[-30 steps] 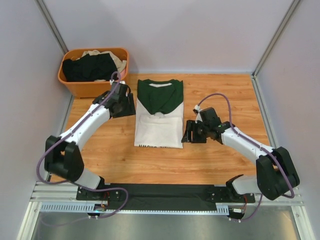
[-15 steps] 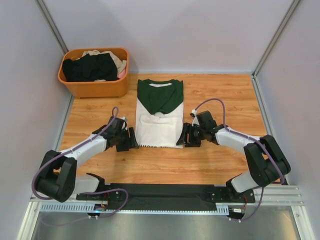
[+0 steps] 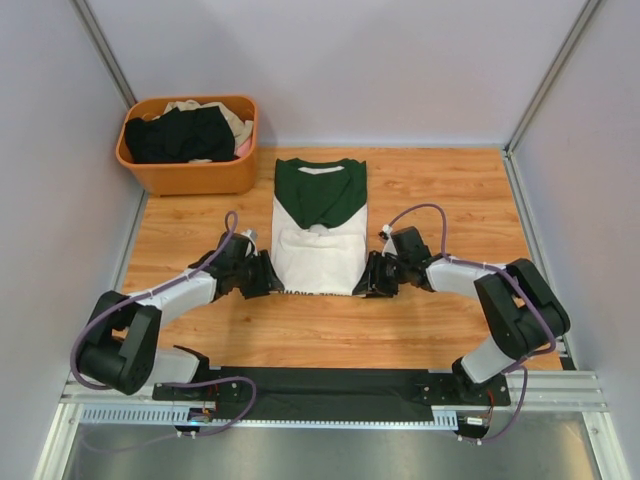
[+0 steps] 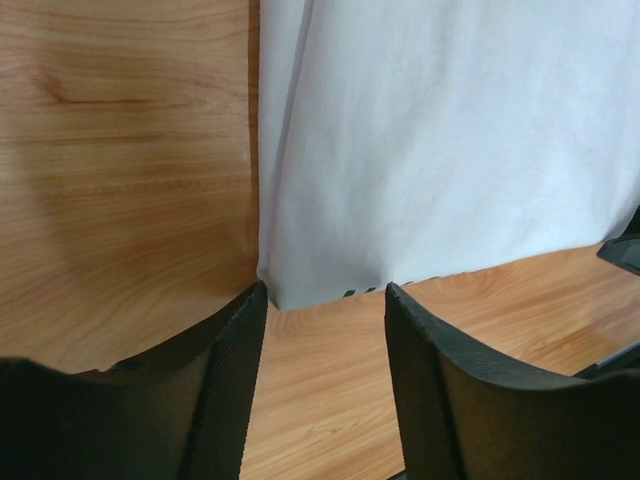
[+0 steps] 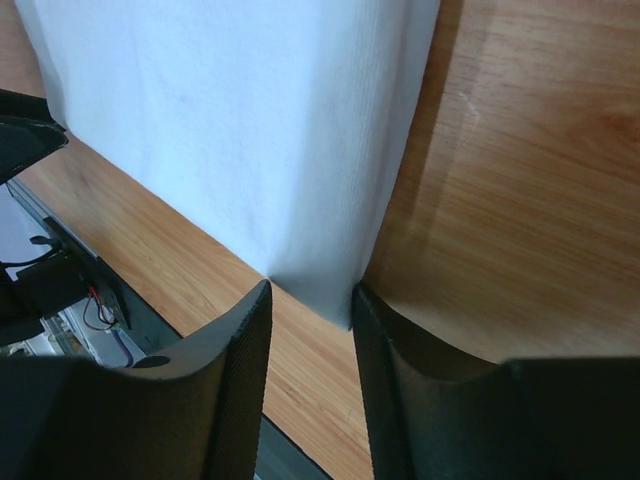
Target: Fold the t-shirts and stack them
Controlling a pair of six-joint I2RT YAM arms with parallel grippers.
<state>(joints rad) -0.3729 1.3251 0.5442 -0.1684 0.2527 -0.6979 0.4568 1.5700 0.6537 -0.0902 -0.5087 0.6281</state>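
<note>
One of the t-shirts [image 3: 318,240], white with a dark green top, lies folded in a long strip at the table's middle. My left gripper [image 3: 270,277] rests low at its near left corner, open; in the left wrist view the white corner [image 4: 275,292] reaches in between the tips of the left gripper [image 4: 322,296]. My right gripper [image 3: 372,277] is at the near right corner, open, and the right wrist view shows the cloth corner [image 5: 340,305] reaching in between the tips of the right gripper [image 5: 310,295]. Black and beige t-shirts [image 3: 180,133] fill the basket.
The orange basket [image 3: 190,178] stands at the back left corner of the wooden table [image 3: 450,190]. Grey walls close in the back and both sides. A black rail [image 3: 330,385] holding the arm bases runs along the near edge.
My left arm has swung from beside the shirt's upper left down to its near left corner. The right gripper has edged in to the near right corner. Both jaws have narrowed a little.
</note>
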